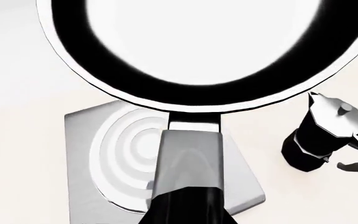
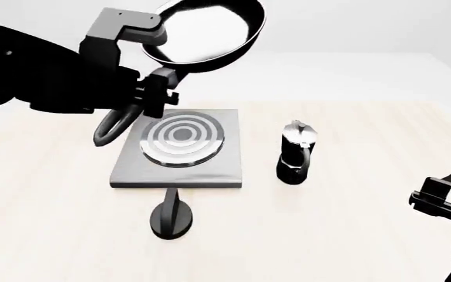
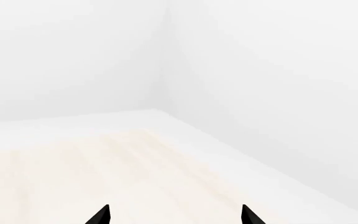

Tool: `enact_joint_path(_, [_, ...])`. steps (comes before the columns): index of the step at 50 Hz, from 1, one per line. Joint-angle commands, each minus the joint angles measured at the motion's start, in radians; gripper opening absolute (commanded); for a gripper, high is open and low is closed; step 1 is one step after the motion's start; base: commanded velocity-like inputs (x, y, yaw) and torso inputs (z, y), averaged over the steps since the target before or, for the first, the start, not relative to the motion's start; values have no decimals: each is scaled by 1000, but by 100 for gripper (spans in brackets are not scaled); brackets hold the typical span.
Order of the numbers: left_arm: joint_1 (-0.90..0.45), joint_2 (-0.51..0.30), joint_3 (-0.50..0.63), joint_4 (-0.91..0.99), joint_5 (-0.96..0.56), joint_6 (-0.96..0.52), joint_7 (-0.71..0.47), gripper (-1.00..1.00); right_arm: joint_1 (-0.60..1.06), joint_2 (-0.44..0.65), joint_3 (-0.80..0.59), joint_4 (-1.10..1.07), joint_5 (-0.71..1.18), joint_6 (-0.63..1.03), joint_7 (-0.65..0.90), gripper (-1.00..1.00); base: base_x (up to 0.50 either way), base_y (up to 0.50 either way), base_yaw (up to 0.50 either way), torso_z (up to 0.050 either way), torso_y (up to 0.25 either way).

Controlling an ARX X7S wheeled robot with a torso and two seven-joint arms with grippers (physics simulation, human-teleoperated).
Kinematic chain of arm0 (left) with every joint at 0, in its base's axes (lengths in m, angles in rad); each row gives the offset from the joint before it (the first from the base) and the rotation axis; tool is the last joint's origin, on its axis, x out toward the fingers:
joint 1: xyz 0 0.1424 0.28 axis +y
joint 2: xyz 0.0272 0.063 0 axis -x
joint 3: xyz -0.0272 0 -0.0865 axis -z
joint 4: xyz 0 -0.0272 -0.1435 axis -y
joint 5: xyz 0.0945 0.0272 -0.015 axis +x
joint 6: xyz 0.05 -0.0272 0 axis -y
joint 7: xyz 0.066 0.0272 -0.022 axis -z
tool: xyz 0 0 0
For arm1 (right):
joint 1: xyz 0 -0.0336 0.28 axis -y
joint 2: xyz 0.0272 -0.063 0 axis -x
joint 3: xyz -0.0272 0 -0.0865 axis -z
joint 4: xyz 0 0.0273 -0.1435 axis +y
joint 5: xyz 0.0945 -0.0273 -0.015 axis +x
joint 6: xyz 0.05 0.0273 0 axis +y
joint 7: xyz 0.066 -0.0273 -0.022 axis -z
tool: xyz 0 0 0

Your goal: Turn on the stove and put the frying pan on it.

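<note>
My left gripper (image 2: 157,93) is shut on the long dark handle (image 1: 188,158) of the frying pan (image 2: 206,32). It holds the pan tilted in the air, above and behind the stove (image 2: 131,170). In the left wrist view the pan's pale inside (image 1: 210,42) fills the top, and the stove's grey plate (image 1: 86,154) with its burner rings lies below the handle. My right gripper (image 2: 441,191) is open and empty at the near right, far from the stove. Its fingertips (image 3: 104,215) show apart over bare table.
A small black knob with an upright fin (image 2: 172,214) stands on the table just in front of the stove. A black-and-silver moka pot (image 2: 295,153) stands right of the stove and also shows in the left wrist view (image 1: 325,135). A pale wooden table (image 2: 351,235) lies under everything.
</note>
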Motion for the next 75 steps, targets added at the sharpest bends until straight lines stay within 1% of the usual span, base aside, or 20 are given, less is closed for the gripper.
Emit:
enact_joint_path(1, [67,71,-13,-125,101,81,13,-100,1,-1,-2,9,3,-7,1,100,0,0,0,0,0])
enact_joint_path(12, [113,103,14,-169,128,87,55,-100,10,3,-2,0,8,7,4,100,0,0,0,1,2])
enact_joint_path(25, [157,101,25,-182,119,72,59,-100,1,2,-3,8,8,-6,5,100,0,0,0,0,2])
enact_joint_path(54, [203,57,55,-184,111,24,-22,-100,-12,2,-4,18,11,-22,10,100,0,0,0,1,2])
enact_joint_path(75, [250,88,76,-224,152,53,56,-100,-10,4,-7,24,15,-26,12,100,0,0,0,0,1])
